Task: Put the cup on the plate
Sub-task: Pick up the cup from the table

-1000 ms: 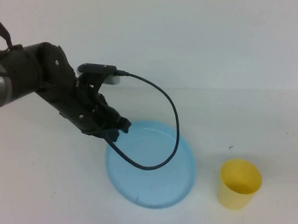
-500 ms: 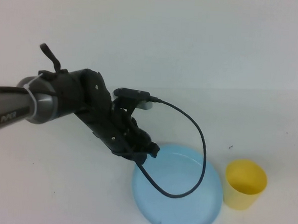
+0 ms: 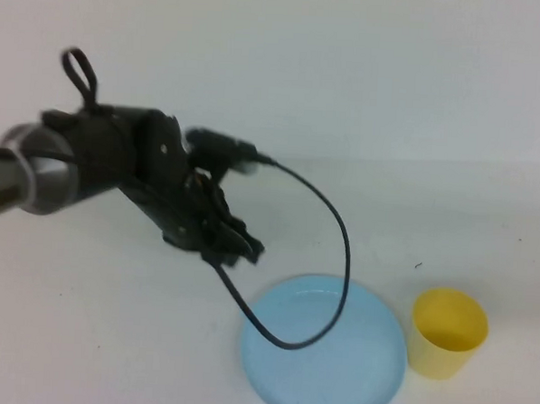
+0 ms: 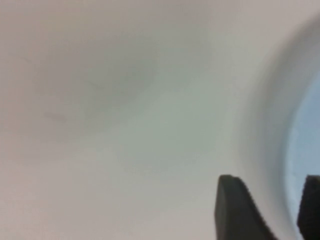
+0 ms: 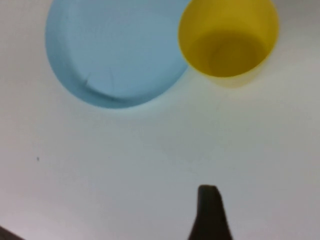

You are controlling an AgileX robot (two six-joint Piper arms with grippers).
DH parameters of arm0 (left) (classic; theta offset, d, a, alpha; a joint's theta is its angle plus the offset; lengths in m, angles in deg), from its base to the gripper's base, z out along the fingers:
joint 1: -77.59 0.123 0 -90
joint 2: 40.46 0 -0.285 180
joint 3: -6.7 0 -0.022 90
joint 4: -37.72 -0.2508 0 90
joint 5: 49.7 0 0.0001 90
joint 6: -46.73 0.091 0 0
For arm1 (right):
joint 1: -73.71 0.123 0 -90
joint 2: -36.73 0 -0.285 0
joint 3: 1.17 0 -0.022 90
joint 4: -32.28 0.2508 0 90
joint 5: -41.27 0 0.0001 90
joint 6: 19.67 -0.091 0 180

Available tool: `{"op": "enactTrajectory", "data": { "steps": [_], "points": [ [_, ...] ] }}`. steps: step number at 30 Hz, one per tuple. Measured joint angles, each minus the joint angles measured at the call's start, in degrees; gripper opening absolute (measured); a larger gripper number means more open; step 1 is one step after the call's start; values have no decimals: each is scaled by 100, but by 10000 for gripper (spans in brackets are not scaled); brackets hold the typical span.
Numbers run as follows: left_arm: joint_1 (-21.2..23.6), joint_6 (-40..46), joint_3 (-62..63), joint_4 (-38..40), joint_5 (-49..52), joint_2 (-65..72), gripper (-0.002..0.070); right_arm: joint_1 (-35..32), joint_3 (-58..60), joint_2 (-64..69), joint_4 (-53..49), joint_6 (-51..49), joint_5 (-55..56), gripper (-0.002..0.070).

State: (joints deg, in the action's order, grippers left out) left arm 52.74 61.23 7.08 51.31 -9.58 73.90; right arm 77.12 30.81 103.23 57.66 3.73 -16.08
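Observation:
The yellow cup (image 3: 448, 333) stands upright on the white table at the front right, empty. The light blue plate (image 3: 324, 350) lies just left of it, its rim touching or almost touching the cup. My left gripper (image 3: 238, 249) is open and empty, a little above the table beyond the plate's far left rim; the plate's edge (image 4: 306, 145) shows between its fingers (image 4: 231, 200) in the left wrist view. My right gripper (image 5: 265, 200) is out of the high view; its camera looks down on the plate (image 5: 115, 55) and the cup (image 5: 227, 37), and it is open and empty.
A black cable (image 3: 335, 260) loops from the left wrist over the plate's far half. The white table (image 3: 109, 338) stretches bare to the left of the plate.
The plate has slid right and toward the front until it sits against the cup. My left gripper followed it to the right, then drew back to the left, off the plate's rim.

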Motion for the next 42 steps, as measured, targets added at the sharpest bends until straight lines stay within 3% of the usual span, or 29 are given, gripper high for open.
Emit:
{"op": "enactTrajectory", "data": {
  "steps": [6,9,21,28,30,32,34,36,38,42],
  "points": [
    [0,-423,0,-1204,-112,-1363,73,696,-420,968,-234,-303,269,480],
    [0,-423,0,-1404,40,-2094,20,966,-832,1459,-729,-552,344,481],
    [0,-423,-1589,-1490,-151,-5087,1,1196,-2098,3572,-1443,-692,405,482],
    [0,-468,-1901,-1514,172,-5728,1,1230,-2712,4615,-1622,-692,419,477],
    [0,-669,-1910,-1767,287,-5884,1,1230,-2841,4845,-1622,-692,363,432],
    [0,-843,-1910,-2177,443,-6041,1,1230,-2923,5033,-1612,-692,288,340],
    [0,-1110,-1910,-2628,679,-6233,1,1230,-3001,5118,-1612,-692,153,190],
    [0,-1492,-1993,-3156,829,-6507,1,1241,-3107,5131,-1612,-692,-18,88],
    [0,-1817,-2253,-3567,894,-6866,1,1241,-3266,5119,-1612,-671,-228,43],
    [0,-2322,-2939,-4086,959,-7749,1,1241,-3749,4933,-1601,-671,-707,31]
  ]
}}
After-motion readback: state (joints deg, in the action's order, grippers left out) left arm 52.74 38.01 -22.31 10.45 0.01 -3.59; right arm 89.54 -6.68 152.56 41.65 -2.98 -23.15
